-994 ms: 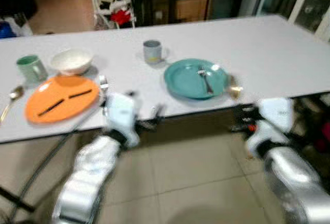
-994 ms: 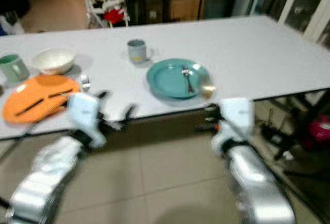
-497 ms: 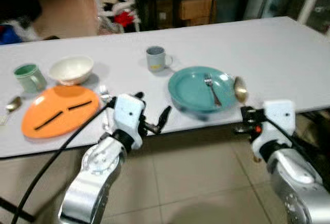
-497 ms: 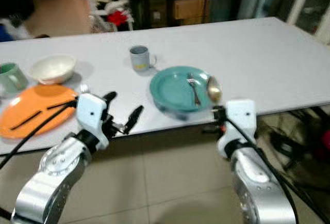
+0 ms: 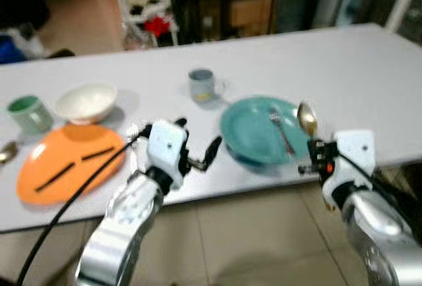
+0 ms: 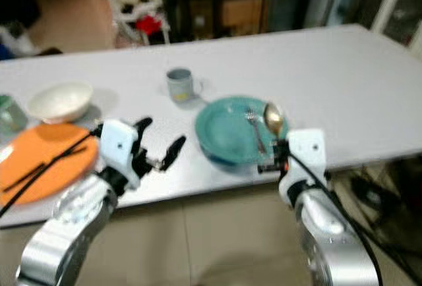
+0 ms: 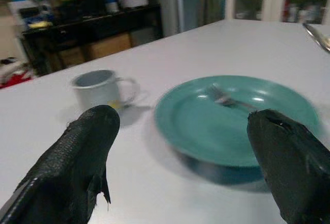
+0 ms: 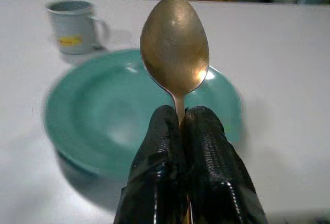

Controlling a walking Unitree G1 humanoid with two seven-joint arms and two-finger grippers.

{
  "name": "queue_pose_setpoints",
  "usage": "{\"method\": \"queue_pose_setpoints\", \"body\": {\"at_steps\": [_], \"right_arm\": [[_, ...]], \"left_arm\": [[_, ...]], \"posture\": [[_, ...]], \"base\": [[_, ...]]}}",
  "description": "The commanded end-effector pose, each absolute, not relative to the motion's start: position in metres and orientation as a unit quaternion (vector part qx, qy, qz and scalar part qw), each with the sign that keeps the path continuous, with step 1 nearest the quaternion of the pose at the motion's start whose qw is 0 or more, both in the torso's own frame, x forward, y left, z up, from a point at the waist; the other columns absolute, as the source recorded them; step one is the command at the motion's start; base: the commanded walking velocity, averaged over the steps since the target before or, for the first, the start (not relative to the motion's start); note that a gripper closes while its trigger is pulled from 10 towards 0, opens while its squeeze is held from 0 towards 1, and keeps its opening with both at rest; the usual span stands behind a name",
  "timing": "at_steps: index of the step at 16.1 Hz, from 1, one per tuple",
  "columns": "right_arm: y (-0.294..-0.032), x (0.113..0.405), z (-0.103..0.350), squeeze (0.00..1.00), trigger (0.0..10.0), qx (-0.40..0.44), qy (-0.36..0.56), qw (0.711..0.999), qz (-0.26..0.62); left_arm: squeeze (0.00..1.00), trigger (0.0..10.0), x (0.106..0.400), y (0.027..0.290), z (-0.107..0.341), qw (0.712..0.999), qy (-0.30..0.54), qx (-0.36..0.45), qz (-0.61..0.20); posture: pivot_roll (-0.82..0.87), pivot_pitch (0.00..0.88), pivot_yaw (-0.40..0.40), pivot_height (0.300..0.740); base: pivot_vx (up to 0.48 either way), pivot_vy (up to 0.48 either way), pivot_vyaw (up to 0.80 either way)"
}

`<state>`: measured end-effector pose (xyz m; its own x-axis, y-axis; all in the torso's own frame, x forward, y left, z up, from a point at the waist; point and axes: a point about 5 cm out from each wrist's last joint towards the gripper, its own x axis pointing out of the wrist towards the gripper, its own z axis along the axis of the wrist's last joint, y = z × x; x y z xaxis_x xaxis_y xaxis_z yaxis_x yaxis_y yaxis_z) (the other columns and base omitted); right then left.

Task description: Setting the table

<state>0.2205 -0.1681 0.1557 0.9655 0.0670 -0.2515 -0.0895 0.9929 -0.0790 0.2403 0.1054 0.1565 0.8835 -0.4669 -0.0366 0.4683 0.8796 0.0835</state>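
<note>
The long white table [image 5: 369, 68] stretches before me. On it sits the round teal plate [image 5: 254, 138] with a small metal fork [image 5: 282, 131] lying in it. My right gripper [image 8: 184, 131] is clenched on the neck of a brass-coloured metal spoon [image 8: 175, 46], bowl up, hovering at the plate's 3 o'clock rim. I judge I'm mid-placement: next I should lower the spoon flat onto the plate, then release. My left gripper [image 7: 180, 146] hangs spread wide, holding nothing, at the plate's 9 o'clock. The spoon's handle is hidden between my fingers [image 8: 157, 152], and motion blur smears the head views.
</note>
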Motion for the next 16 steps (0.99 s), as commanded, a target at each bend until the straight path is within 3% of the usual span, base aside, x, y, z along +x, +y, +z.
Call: {"method": "queue_pose_setpoints", "body": {"at_steps": [1, 8, 16], "right_arm": [[-0.160, 0.222, 0.157, 0.00, 10.0, -0.039, 0.124, 0.990, 0.058], [-0.160, 0.224, 0.155, 0.00, 10.0, -0.046, 0.140, 0.987, 0.063], [-0.157, 0.272, 0.155, 0.00, 10.0, -0.082, 0.184, 0.978, 0.047]], "left_arm": [[0.00, 10.0, 0.241, 0.112, 0.157, 0.972, 0.010, 0.052, -0.231], [0.00, 10.0, 0.240, 0.111, 0.156, 0.969, 0.015, 0.055, -0.240], [0.00, 10.0, 0.229, 0.102, 0.154, 0.934, 0.030, 0.083, -0.345]], "posture": [[0.04, 0.000, 0.041, 0.740], [0.04, 0.000, 0.044, 0.740], [0.05, 0.000, 0.050, 0.740]], "base": [[0.319, 0.000, 0.00], [0.310, 0.000, 0.00], [0.000, 0.000, 0.00]]}}
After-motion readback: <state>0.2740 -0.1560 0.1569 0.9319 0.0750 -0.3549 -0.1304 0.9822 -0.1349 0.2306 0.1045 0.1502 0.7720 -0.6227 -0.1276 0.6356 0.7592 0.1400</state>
